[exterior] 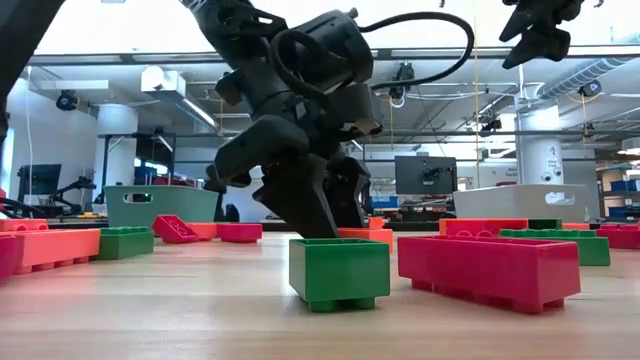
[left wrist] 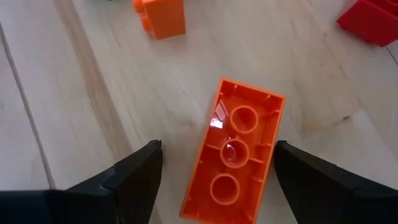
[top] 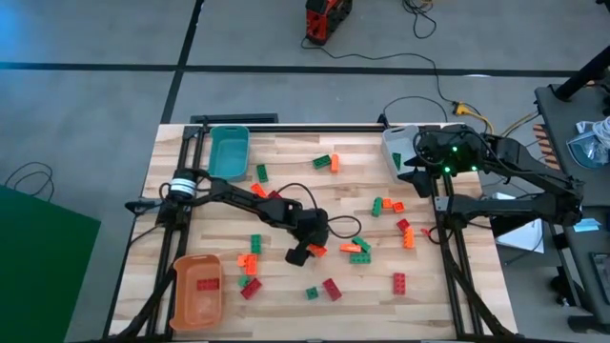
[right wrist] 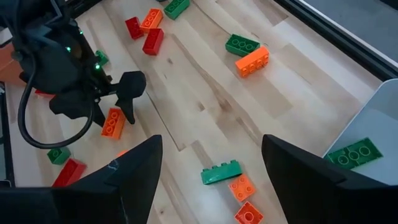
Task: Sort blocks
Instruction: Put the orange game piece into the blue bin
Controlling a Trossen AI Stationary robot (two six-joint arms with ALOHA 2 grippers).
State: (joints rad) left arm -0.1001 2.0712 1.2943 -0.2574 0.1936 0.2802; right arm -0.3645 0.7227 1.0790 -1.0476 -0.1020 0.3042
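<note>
Light wooden table (top: 286,295) — scattered blocks (top: 398,282); teal bin (top: 229,152), orange bin (top: 195,290), grey bin (top: 400,148) at edges.

From table height the left arm's gripper (exterior: 305,215) only partly blocks the orange brick (left wrist: 233,152) it straddles. The red brick (left wrist: 371,20) is cut at the wrist picture's corner. The grey bin (right wrist: 373,140) runs off the edge.

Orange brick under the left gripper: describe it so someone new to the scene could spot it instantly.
Find the left arm reaching from the table's left edge to its middle; the left gripper hangs open there. Between its fingers lies an orange block, flat on the wood. Unlike the blocks around it, it lies upside down, hollow underside with three round tubes facing up.
</note>
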